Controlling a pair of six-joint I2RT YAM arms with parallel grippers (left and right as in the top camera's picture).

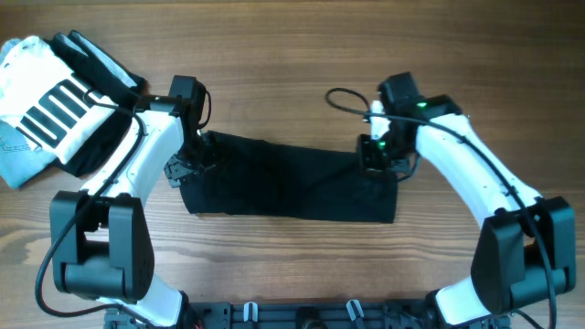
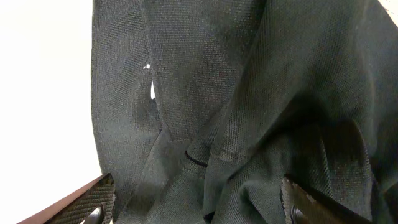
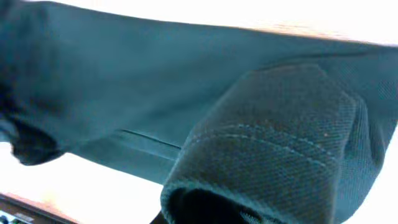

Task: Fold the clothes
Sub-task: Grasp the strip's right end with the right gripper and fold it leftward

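The black garment point(image 1: 292, 183) lies as a long folded band across the middle of the table. My left gripper point(image 1: 187, 164) is at its left end. In the left wrist view the two fingers point(image 2: 196, 208) stand wide apart with bunched black fabric point(image 2: 249, 93) between them, not pinched. My right gripper point(image 1: 375, 157) is at the garment's upper right corner. In the right wrist view a stitched hem of the fabric point(image 3: 273, 137) curls up close to the camera and hides the fingers; it looks held off the table.
A white garment with black stripes point(image 1: 50, 100) lies at the far left, partly over a pale blue piece point(image 1: 18, 160). A black cable point(image 1: 343, 94) loops by the right arm. Bare wood surrounds the garment.
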